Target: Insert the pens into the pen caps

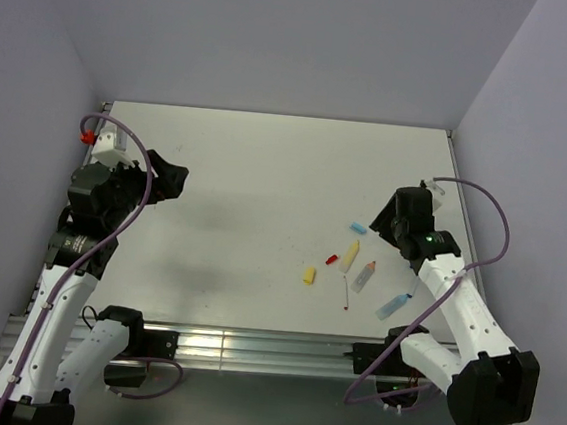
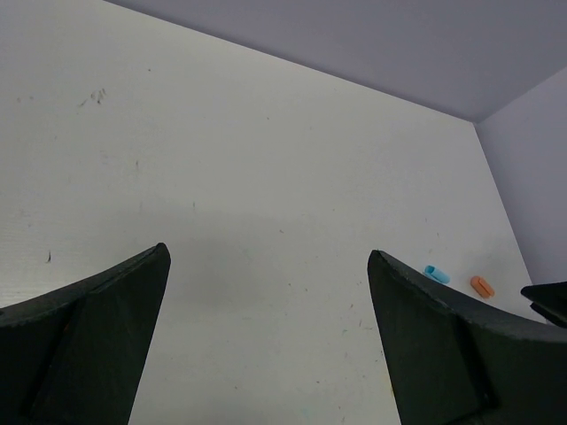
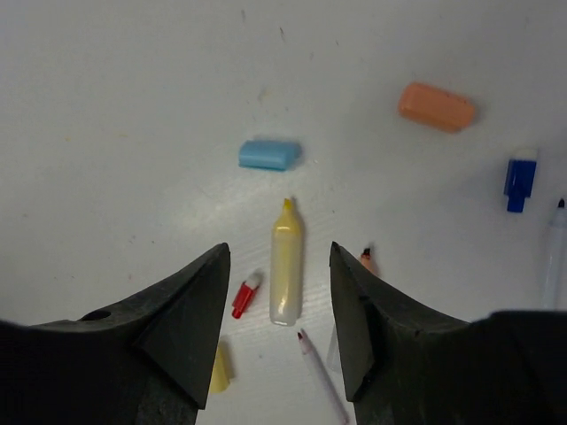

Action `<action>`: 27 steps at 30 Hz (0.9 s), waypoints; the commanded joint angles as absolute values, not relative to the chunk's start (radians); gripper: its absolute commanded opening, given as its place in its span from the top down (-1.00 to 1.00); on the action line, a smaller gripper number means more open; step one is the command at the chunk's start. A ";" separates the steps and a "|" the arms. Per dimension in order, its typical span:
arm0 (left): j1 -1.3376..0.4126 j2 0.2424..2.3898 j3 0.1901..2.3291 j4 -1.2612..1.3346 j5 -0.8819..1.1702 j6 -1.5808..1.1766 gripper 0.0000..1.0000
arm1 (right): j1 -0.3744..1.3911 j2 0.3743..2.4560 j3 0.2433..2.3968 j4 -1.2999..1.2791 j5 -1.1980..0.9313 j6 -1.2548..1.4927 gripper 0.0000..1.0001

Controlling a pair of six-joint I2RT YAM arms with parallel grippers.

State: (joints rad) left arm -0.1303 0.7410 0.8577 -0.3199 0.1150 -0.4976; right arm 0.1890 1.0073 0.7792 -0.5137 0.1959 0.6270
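Observation:
My right gripper point(image 1: 381, 222) point(image 3: 279, 248) is open and empty. It hovers over a yellowish marker point(image 3: 285, 264) point(image 1: 350, 255), which lies between its fingers in the right wrist view. Around the marker lie a light blue cap point(image 3: 268, 154) point(image 1: 358, 225), a red cap point(image 3: 244, 296) point(image 1: 332, 259), a yellow cap point(image 3: 219, 367) point(image 1: 309, 274), a thin red pen point(image 3: 321, 372) point(image 1: 347, 294) and a white marker with an orange tip point(image 1: 363, 275). An orange cap point(image 3: 436, 106) and a dark blue cap point(image 3: 519, 179) lie further off. A light blue marker point(image 1: 393, 304) lies nearest the front. My left gripper point(image 1: 171, 184) point(image 2: 267, 252) is open and empty, far to the left.
The white table point(image 1: 265, 201) is walled at the back and on both sides. In the left wrist view the light blue cap point(image 2: 435, 274) and orange cap point(image 2: 481, 285) show far off to the right. The metal rail point(image 1: 250, 348) runs along the front edge.

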 commanded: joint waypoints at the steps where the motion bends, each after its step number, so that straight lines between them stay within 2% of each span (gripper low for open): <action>1: -0.126 0.723 0.865 -0.299 0.144 -0.514 -0.99 | 0.186 1.025 0.761 -0.592 0.219 0.707 -0.11; 12: -0.126 0.732 0.862 -0.290 0.166 -0.537 -0.99 | 0.186 1.139 0.732 -0.696 0.176 0.813 0.03; 27: -0.127 0.735 0.854 -0.285 0.193 -0.543 -0.99 | 0.196 1.342 0.752 -0.687 0.175 0.828 0.05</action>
